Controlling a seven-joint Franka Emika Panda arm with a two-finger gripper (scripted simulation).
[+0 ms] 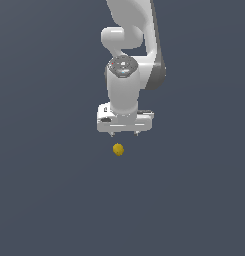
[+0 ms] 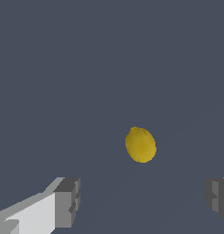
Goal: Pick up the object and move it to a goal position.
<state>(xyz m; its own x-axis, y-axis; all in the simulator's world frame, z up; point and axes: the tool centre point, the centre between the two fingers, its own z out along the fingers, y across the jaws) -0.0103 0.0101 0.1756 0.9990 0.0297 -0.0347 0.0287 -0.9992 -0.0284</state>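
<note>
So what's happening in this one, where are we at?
A simulated white Panda arm hangs over a plain dark surface, its gripper open and pointing down. A small mustard-yellow lemon sits apart from the fingertips, not gripped. In the wrist view it lies ahead of the wide gap between the fingers. The pick-up has not happened yet.

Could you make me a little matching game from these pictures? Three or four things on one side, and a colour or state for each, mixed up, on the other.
Things
1. lemon
2. tool
3. fingertips
4. floor

Descriptions
A. grey pads
B. plain dark blue-grey surface
C. mustard yellow, not held
D. white, open, just above the lemon in the exterior view

Pairs: 1-C, 2-D, 3-A, 4-B
</note>
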